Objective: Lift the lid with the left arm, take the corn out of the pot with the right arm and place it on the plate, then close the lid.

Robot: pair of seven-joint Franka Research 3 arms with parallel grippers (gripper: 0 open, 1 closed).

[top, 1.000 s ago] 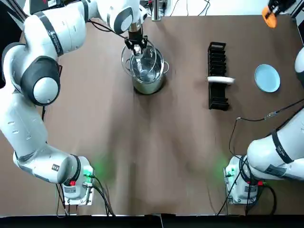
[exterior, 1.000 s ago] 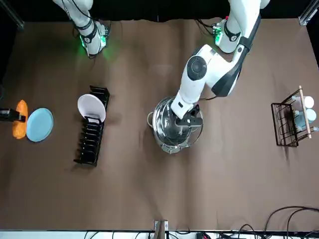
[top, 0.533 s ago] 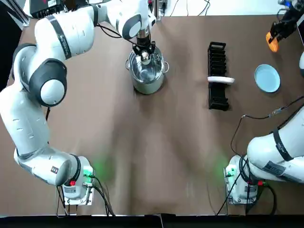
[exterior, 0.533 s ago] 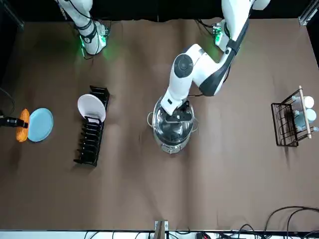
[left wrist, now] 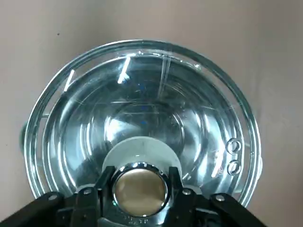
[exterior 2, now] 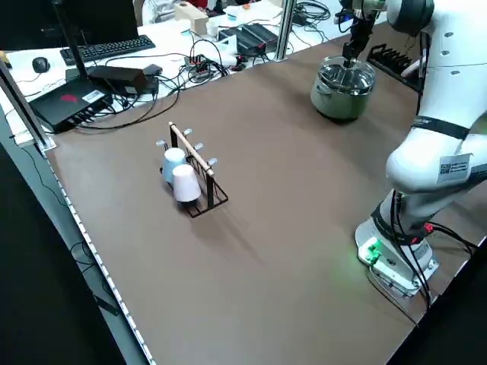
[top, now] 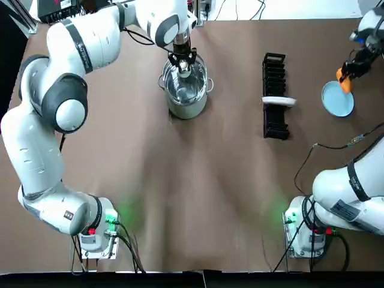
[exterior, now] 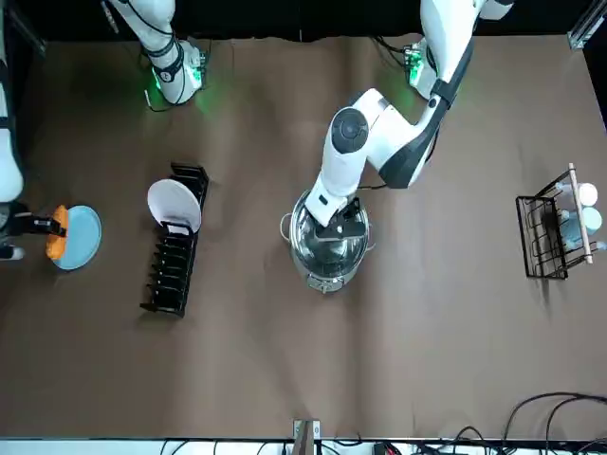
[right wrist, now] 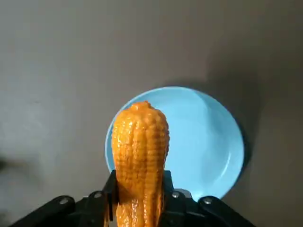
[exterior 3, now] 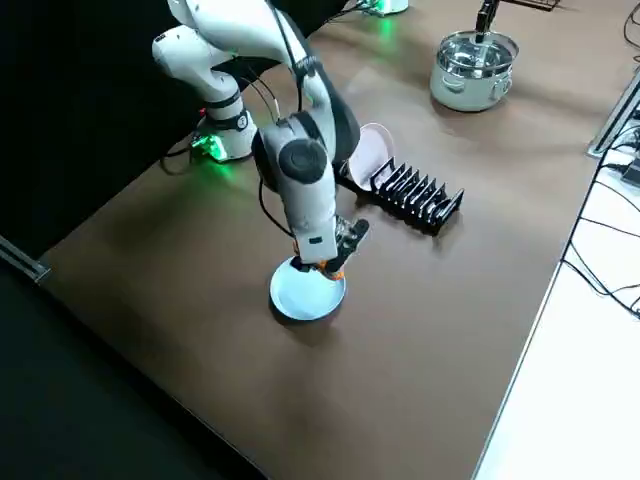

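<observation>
Left gripper [top: 182, 60] clamps the knob [left wrist: 140, 185] of the glass lid [left wrist: 142, 104] atop the pot [top: 186, 104]; right gripper [top: 348, 71] holds corn [right wrist: 140, 142] above the blue plate [right wrist: 208, 142].

The steel pot [top: 186, 109] is standing upright well apart from the black dish rack [top: 275, 96], on the rack's side toward the left arm. The clear glass lid [left wrist: 142, 104], round with a shiny metal knob, is lying level over the pot's mouth, with the left gripper [left wrist: 139, 185] clasping its knob; whether it is seated cannot be told. The pale blue plate [top: 333, 103] is lying flat near the rack's opposite side. The orange-yellow corn [right wrist: 140, 142] is hanging over the plate's rim, pinched in the right gripper [right wrist: 139, 190].
</observation>
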